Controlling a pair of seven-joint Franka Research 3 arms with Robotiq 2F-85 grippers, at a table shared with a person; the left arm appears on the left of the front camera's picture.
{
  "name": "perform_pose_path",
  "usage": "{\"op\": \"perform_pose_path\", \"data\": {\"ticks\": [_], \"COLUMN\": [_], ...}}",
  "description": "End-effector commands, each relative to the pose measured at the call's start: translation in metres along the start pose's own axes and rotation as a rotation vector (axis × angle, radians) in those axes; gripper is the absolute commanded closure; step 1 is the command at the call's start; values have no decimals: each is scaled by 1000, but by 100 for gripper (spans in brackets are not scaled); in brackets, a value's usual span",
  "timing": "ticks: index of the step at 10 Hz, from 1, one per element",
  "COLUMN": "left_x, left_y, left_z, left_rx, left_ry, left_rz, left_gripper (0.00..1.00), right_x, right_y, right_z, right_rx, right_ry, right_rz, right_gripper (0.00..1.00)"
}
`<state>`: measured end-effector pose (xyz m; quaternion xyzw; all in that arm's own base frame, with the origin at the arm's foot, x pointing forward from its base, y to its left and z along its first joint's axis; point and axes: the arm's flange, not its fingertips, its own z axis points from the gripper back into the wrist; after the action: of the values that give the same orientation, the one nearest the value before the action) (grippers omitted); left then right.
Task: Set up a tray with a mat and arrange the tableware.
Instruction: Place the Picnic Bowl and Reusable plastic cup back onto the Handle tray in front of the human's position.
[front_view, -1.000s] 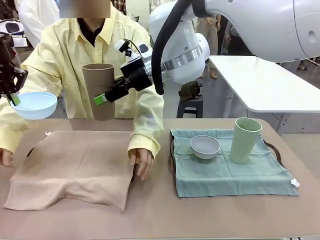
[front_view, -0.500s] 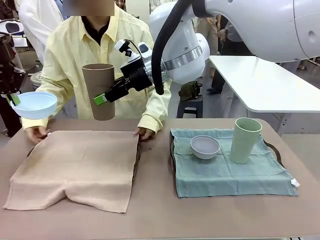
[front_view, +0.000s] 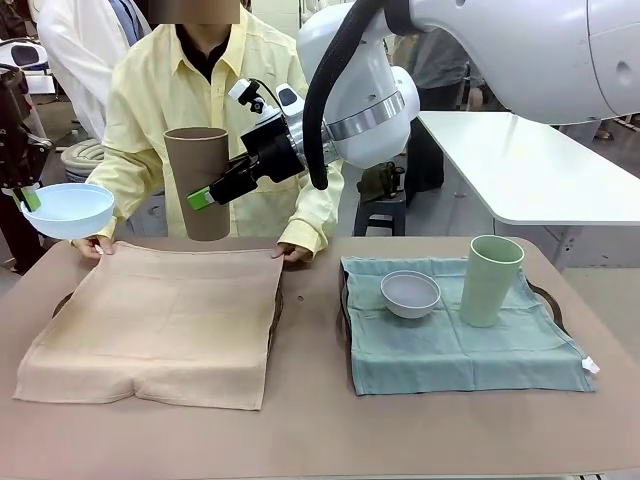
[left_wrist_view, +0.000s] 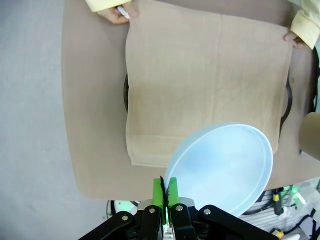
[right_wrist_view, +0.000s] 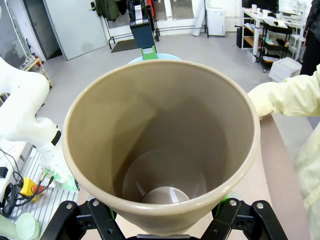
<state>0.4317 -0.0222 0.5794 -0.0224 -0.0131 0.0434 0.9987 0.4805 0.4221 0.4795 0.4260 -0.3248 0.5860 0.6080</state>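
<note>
My left gripper (front_view: 30, 198) is shut on the rim of a pale blue bowl (front_view: 68, 210), held in the air over the table's left edge; its green pads (left_wrist_view: 165, 192) pinch the bowl (left_wrist_view: 225, 170). My right gripper (front_view: 203, 196) is shut on a tan-brown cup (front_view: 197, 180), upright above the far side of the tan mat (front_view: 160, 320); the cup's empty inside (right_wrist_view: 165, 150) faces the right wrist camera. The mat covers a dark tray (front_view: 276, 312). A second tray (front_view: 548, 298) carries a green mat (front_view: 450, 350), a greyish white bowl (front_view: 410, 293) and a pale green cup (front_view: 490, 280).
A person in a yellow shirt stands at the far side, one hand (front_view: 95, 246) on the tan mat's far left corner and the other hand (front_view: 290, 252) on its far right corner. Bare tabletop (front_view: 310, 400) lies between the trays and along the front edge.
The person has pulled the tan mat back and flat over the left tray, hands moving to its far corners. Both arms and what they hold have stayed still.
</note>
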Motion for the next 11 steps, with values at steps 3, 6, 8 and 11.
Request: {"op": "perform_pose_path", "data": {"ticks": [3, 6, 8, 11], "left_x": [0, 0, 12, 20], "left_y": [0, 0, 14, 24], "left_z": [2, 0, -29, -79], "left_rx": [8, 0, -51, -85], "left_ry": [-16, 0, -13, -10], "left_rz": [-3, 0, -10, -43], "left_gripper": [100, 96, 96, 96], "right_x": [0, 0, -29, -73], "right_y": [1, 0, -13, -27], "right_z": [1, 0, -15, -39], "right_rx": [-3, 0, -10, -16], "right_ry": [1, 0, 1, -1], "right_rz": [9, 0, 45, 96], "right_gripper": [71, 16, 16, 16]}}
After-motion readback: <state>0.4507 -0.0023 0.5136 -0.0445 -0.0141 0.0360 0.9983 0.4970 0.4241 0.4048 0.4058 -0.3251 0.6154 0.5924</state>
